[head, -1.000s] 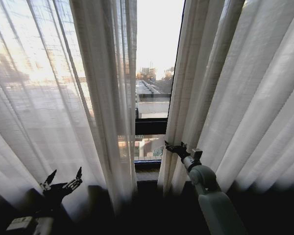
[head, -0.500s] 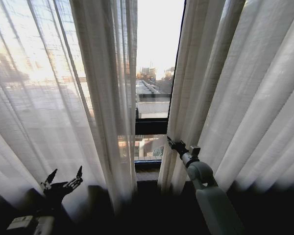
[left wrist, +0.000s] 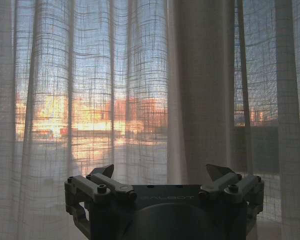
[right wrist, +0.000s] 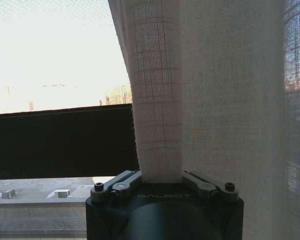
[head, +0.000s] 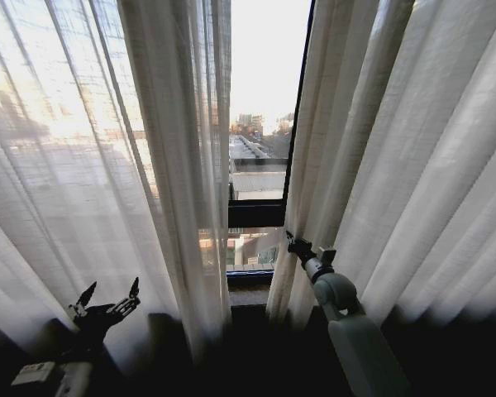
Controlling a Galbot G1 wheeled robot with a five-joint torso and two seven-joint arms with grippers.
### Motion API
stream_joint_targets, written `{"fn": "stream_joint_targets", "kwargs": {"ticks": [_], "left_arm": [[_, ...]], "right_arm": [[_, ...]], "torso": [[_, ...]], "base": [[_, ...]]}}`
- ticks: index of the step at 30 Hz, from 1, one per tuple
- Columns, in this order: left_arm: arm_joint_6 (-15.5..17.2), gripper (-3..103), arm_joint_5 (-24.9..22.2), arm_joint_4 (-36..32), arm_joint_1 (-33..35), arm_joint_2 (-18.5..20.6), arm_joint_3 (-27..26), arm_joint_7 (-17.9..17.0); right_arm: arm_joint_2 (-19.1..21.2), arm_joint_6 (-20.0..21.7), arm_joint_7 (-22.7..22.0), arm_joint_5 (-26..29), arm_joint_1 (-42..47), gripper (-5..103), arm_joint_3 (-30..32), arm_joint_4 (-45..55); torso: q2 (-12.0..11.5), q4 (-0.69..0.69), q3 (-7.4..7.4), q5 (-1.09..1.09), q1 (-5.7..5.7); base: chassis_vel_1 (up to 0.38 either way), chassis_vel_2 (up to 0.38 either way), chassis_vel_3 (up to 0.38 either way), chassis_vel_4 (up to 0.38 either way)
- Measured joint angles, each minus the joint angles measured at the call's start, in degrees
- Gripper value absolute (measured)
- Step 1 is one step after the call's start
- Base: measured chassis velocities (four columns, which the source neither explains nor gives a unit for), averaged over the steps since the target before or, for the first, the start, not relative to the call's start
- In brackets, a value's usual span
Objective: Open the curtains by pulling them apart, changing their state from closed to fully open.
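Curtains: two sheer off-white panels, already parted in the middle of the head view. Left curtain panel across the left half of the frame, its inner pleats gathered just left of centre. Right curtain panel across the right half, inner edge running down just right of centre. Gap between them narrow, so task judged only partly done; both panels with plenty of spread fabric left to gather outward.

Window frame bar exposed through the gap, centre of frame, with daylight and buildings beyond.

Right end effector at lower centre-right of the head view, pressed against the inner edge of the right panel. In the right wrist view, a fold of that panel rising from between the fingers, both drawn in close on the cloth: clamped on the fabric. Grip placed at the inner hem, judged so that a sideways pull carries the whole edge outward rather than one pleat.

Left end effector low in the lower left of the head view, fingers spread wide, holding nothing. Left wrist view facing the left panel with fabric clear of the fingertips; judged parked in front of its own panel, idle.
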State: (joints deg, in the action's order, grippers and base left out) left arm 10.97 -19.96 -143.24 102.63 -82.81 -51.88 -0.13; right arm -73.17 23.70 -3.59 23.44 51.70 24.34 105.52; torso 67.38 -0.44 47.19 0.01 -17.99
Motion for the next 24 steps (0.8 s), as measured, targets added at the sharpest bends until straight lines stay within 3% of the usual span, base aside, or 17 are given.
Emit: {"fn": "stream_joint_targets", "kwargs": {"ticks": [14, 24], "left_arm": [[-0.86, 100, 0.03, 0.0, 0.5, 0.02, -0.06, 0.0], [-1.42, 100, 0.06, 0.0, 0.73, -0.03, 0.12, 0.09]], "right_arm": [[0.09, 1.44, -0.19, 0.38, 1.39, 0, 1.55, 2.25], [-0.16, 1.44, -0.11, 0.39, 1.83, 0, 2.89, 2.37]], "torso": [[0.01, 0.01, 0.0, 0.0, 0.0], [0.0, 0.0, 0.0, 0.0, 0.0]], "base": [[0.0, 0.0, 0.0, 0.0], [-0.142, -0.168, 0.145, 0.135]]}}
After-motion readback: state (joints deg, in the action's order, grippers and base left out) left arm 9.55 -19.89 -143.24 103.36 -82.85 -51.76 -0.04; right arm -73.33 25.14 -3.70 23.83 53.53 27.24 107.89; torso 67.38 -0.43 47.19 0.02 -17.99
